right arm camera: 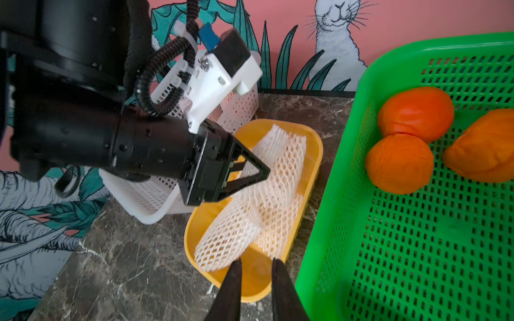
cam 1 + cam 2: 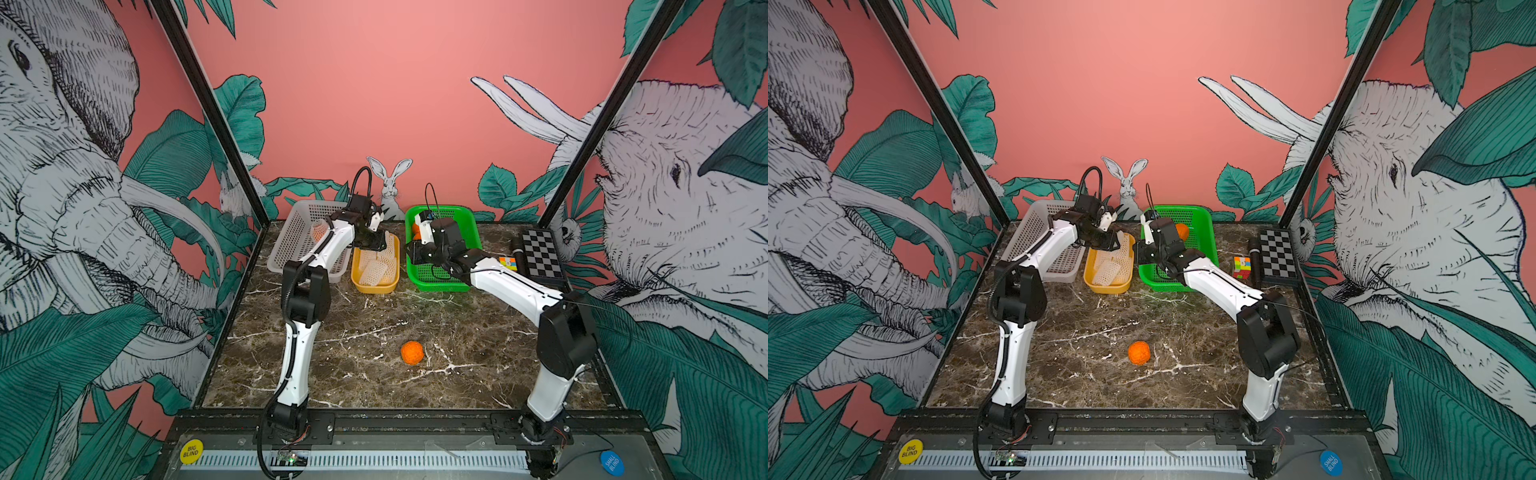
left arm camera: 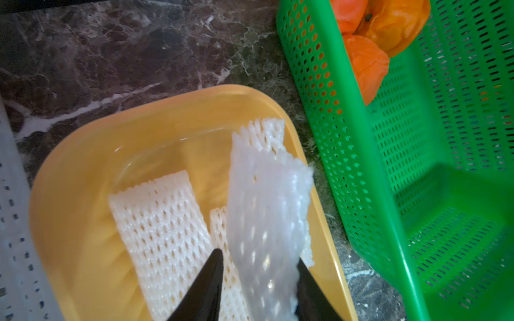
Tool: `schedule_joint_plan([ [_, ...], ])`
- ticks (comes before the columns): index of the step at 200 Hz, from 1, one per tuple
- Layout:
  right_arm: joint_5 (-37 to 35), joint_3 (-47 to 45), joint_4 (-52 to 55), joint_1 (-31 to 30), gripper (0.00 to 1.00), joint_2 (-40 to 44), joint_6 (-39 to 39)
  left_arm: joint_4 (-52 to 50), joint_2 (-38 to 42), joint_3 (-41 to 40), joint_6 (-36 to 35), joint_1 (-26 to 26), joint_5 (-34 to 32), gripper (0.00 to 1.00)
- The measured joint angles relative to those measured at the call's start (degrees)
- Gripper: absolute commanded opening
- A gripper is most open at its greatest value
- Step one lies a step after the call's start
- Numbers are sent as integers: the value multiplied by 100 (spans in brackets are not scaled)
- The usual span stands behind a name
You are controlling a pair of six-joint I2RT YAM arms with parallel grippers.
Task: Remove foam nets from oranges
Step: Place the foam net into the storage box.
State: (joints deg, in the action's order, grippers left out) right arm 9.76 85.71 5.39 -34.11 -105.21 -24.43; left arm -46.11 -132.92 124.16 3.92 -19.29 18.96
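Observation:
My left gripper (image 3: 259,258) hangs over the yellow tray (image 3: 83,172), shut on a white foam net (image 3: 267,208) that trails down into it, blurred. Three more empty nets (image 3: 161,222) lie flat in the tray. My right gripper (image 1: 256,261) stands between the tray and the green basket (image 1: 417,250), its fingers a narrow gap apart with nothing between them. Three bare oranges (image 1: 399,164) rest in the green basket. Another bare orange (image 2: 412,352) sits alone on the marble table in both top views. An orange still in its net (image 2: 320,230) lies in the white basket (image 2: 291,232).
The white basket, yellow tray (image 2: 374,286) and green basket (image 2: 440,284) stand side by side along the back of the table. At the back right are a puzzle cube (image 2: 508,262) and a chessboard (image 2: 540,253). Printed walls close in the sides and the back.

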Motion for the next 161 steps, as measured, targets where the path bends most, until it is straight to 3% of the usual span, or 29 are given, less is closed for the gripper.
schedule_joint_plan([
  [76,13,1244,149,-42,14,-1300,55,238,452,-586,256,188,560,36],
  [161,74,1777,175,-46,12,-2087,35,697,557,-911,662,293,1093,42],
])
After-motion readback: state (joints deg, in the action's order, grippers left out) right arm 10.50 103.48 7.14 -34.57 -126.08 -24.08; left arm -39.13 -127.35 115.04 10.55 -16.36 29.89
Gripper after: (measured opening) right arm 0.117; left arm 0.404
